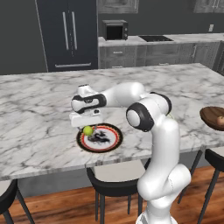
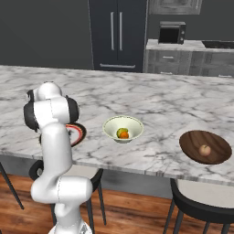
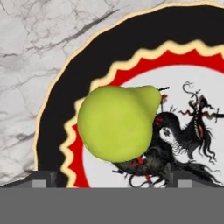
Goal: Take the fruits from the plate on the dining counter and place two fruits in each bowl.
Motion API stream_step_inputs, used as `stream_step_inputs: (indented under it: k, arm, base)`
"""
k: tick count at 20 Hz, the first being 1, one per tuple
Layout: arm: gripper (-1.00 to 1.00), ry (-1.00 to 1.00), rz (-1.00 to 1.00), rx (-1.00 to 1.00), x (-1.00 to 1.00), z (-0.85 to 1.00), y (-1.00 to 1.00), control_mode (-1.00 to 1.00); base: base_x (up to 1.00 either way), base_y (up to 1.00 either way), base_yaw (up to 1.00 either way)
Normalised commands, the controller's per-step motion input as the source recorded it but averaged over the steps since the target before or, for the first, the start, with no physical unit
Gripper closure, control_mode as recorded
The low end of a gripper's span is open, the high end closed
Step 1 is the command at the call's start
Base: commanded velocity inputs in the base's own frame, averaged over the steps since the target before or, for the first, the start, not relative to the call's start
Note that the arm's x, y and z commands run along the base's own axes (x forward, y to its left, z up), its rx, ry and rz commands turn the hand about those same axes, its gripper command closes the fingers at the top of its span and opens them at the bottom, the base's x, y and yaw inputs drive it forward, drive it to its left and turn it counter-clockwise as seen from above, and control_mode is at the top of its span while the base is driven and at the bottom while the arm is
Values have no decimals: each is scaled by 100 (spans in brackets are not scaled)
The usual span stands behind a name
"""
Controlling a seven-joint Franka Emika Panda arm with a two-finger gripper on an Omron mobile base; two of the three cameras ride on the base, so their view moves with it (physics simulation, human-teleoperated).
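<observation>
We see the dining counter (image 1: pixel 39 109) carrying everything the task needs along its near edge, within the arm's reach. The dark wooden bowl (image 2: pixel 205 146) sits to the right with one tan fruit (image 2: pixel 205 150) in it, so by our reckoning it is one short. The cream-green bowl (image 2: pixel 123 128) in the middle already holds an orange fruit (image 2: pixel 124 135) and a green one (image 2: pixel 120 132), its full share. The plate (image 1: pixel 99 138) lies to the left, and the gripper (image 1: pixel 85 127) hangs low over it, pointed down at the last fruit, a yellow-green pear-shaped one (image 3: pixel 117 123). That fruit rests on the plate's red ring, just beyond the open finger tips (image 3: pixel 40 179); they are not yet pressing on it. The plate's centre bears dark inked markings, but we read no words or brand anywhere.
</observation>
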Motion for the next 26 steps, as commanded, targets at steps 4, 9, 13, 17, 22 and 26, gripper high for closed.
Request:
stream_step_inputs:
  k: [4,9,13,17,22,26]
  arm:
    - [-100,-13,-18,0,0,-6,0,-100]
    - [-100,-9,-15,4,0,0,0,-100]
    - [-100,-2,-12,0,4,-15,0,-100]
    - [-100,-1,-13,0,17,-4,0,-100]
    - [-100,0,-7,0,9,-1,0,-100]
    - [-100,0,-5,0,17,-17,2,-100]
  base:
    - [0,0,0]
    - [0,0,0]
    - [0,0,0]
    - [0,0,0]
    - [0,0,0]
    - [0,0,0]
